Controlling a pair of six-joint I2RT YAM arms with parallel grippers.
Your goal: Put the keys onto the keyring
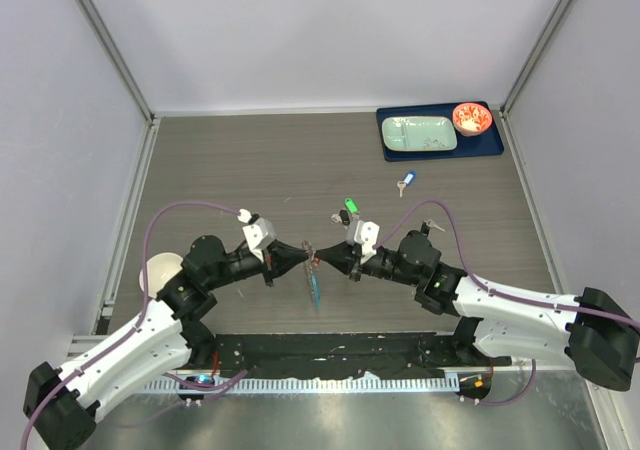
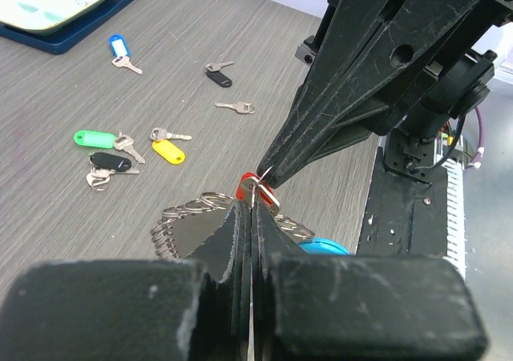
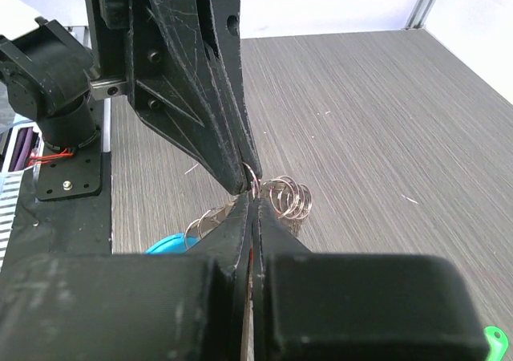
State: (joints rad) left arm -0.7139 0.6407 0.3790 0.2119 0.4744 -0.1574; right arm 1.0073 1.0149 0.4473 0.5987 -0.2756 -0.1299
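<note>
My two grippers meet tip to tip above the table's near middle. My left gripper is shut on a small ring of the keyring, whose silvery loops and blue crescent piece hang below it. My right gripper is shut on the red-headed key, pressed against that ring. The keyring's loops and blue piece also show in the right wrist view. Loose keys lie on the table: green, yellow, black, blue.
A second black key and a plain silver key lie farther out. A blue tray with a pale green plate and a red bowl sits at the back right. A white disc lies by the left arm.
</note>
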